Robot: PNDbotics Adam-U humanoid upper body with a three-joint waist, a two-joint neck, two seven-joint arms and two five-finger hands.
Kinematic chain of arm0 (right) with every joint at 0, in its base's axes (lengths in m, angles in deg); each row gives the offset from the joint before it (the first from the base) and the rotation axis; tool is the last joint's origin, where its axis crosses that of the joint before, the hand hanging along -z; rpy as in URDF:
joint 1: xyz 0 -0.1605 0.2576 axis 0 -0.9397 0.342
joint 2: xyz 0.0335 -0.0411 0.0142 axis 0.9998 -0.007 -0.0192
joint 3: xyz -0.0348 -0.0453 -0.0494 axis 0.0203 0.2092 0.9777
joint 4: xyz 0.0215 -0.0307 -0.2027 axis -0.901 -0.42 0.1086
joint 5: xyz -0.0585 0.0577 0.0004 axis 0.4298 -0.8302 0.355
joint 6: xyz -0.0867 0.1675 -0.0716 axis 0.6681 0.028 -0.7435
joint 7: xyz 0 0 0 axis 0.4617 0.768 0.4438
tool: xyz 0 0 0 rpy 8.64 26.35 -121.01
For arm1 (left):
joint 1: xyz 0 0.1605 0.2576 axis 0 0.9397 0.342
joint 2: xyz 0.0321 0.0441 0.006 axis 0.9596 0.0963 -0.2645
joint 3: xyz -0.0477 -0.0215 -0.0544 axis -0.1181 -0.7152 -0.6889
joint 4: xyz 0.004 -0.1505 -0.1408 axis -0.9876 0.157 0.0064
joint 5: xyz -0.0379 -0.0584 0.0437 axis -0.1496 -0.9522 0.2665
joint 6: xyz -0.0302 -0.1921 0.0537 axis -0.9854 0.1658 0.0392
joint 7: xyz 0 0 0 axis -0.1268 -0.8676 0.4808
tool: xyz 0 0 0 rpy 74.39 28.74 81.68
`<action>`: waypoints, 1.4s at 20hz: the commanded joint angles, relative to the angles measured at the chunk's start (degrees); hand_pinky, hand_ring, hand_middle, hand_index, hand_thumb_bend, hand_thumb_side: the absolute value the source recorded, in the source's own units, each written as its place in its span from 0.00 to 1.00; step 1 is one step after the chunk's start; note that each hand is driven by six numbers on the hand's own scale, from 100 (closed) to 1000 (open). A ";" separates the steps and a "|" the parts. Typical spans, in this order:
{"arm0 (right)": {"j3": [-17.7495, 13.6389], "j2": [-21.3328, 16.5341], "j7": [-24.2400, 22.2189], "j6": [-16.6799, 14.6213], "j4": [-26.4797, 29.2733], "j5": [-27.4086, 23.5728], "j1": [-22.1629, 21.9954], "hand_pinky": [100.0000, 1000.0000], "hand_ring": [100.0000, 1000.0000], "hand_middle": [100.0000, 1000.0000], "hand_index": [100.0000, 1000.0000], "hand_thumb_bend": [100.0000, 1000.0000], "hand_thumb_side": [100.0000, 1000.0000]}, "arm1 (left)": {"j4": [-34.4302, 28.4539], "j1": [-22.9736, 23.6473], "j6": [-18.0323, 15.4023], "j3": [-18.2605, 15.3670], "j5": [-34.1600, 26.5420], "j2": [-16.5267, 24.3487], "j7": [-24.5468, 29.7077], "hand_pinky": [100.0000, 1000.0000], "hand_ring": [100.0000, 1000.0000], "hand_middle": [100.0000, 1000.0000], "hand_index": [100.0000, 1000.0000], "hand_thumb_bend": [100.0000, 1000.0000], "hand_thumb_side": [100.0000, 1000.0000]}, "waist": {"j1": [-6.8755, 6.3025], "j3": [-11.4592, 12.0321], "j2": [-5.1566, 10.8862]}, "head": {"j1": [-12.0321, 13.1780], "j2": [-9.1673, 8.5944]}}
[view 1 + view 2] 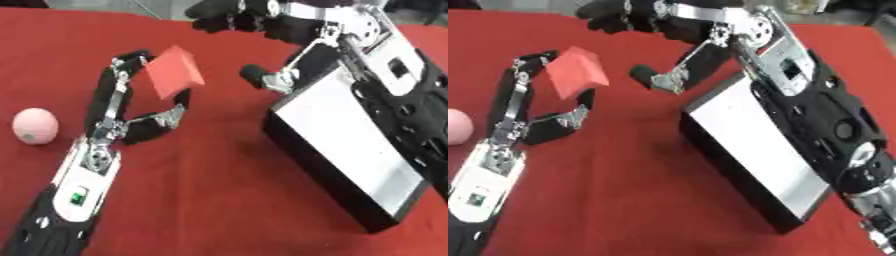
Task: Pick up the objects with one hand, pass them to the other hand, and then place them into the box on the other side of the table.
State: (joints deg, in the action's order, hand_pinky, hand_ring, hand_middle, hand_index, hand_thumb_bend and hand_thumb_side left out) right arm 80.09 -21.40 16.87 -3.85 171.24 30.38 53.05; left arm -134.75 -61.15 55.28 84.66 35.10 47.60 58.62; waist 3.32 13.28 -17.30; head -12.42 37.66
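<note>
The black forearm of the left arm fills the lower left corner, nearest the camera, and runs up to the left hand [131,112], which holds a red block [175,73]. The block is a flat-faced wedge-like piece, tilted, pinched between the hand's long fingers [118,75] on its left side and the thumb on its lower right edge. It is lifted clear of the red cloth of the bench [210,190], roughly at the middle left of the view.

To the right of the block, apart from it, the right hand [636,17] comes in from the upper right. Its dark fingers are stretched out nearly straight near the top edge and hold nothing; its thumb [647,74] points down and to the left toward the block, with a gap of red cloth between the two. Neither the thumb nor the fingers touch the block.

Below the right hand and beneath its silver-and-black forearm lies the box [350,145], a black-walled rectangular container with a pale, whitish inside, set askew on the right half of the bench. Part of its far right side is hidden by the right arm. Nothing can be made out inside the visible part.

At the far left edge, well apart from the box, a pink ball [35,125] rests on the cloth just beside the left wrist, not touching it.
</note>
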 commanded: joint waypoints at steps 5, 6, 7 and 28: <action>-0.12 -0.26 -4.13 -5.41 -0.91 1.93 1.04 1.00 1.00 1.00 1.00 0.00 0.03 | -1.98 -1.35 -0.51 0.49 -0.52 -0.37 0.13 0.88 0.55 0.36 0.51 0.00 0.20 | 0.06 0.06 1.00 | -0.43 -0.61; -0.11 -0.23 -4.13 -5.54 -1.02 2.13 1.02 1.00 1.00 1.00 1.00 0.00 0.03 | -2.07 -1.37 -0.49 0.52 -0.62 -0.40 0.15 0.88 0.55 0.36 0.51 0.00 0.20 | 0.06 0.07 1.01 | -0.46 -0.63; -0.08 -0.20 -4.13 -5.68 -1.13 2.33 1.00 1.00 1.00 1.00 1.00 0.00 0.03 | -2.14 -1.39 -0.46 0.55 -0.70 -0.42 0.17 0.88 0.55 0.36 0.51 0.00 0.20 | 0.06 0.07 1.02 | -0.47 -0.65; 0.15 0.10 -4.13 -7.35 -2.79 5.21 0.80 1.00 1.00 1.00 1.00 0.00 0.05 | -3.67 -1.59 -0.50 1.70 -1.79 -0.82 1.00 0.88 0.55 0.36 0.51 0.00 0.19 | 0.06 0.32 0.78 | -0.93 -0.84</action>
State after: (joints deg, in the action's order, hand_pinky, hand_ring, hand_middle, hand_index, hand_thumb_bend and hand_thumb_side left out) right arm 80.55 -20.47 18.32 -5.31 168.13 35.30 53.05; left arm -136.86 -61.68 54.80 86.26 33.60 47.05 59.42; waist 3.32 13.55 -17.30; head -13.25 37.59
